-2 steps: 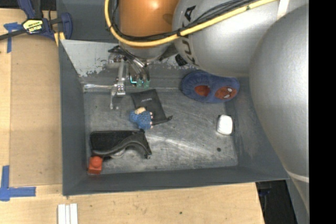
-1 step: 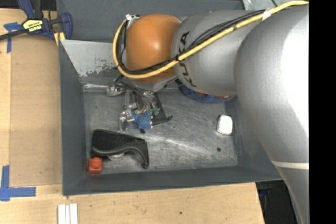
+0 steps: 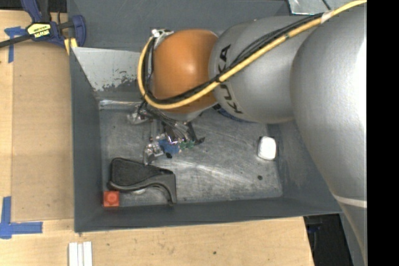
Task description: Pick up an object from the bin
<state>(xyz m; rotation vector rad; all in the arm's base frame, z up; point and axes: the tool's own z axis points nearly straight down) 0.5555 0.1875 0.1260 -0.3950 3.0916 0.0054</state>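
The grey metal bin (image 3: 84, 134) holds three loose things, and the easiest to place the others by is a black curved piece (image 3: 138, 176), broad and rounded at one end and narrowing to a hooked tail at the other, lying flat on the scuffed floor. The arm (image 3: 299, 59) reaches in from the right, and its rounded orange wrist cover (image 3: 181, 68) hangs well above and to the right of the black curved piece. Under that cover the gripper (image 3: 165, 145) points down at the floor just above and slightly to the left of the black curved piece's tail, close to it but apart from it, with bare metal between the two. The cover and the gripper's own metalwork crowd together here, so I cannot tell whether the gripper is open or closed. A small blue and green patch sits at its tip; it may be part of the tool or something small beneath it, and the view does not settle which. A small red block (image 3: 111, 199) rests just below the broad end of the black curved piece, touching it or nearly so. A small white rounded lump (image 3: 267, 148) lies well apart from the black curved piece, far to its right and a little higher, beneath the arm's silver body.
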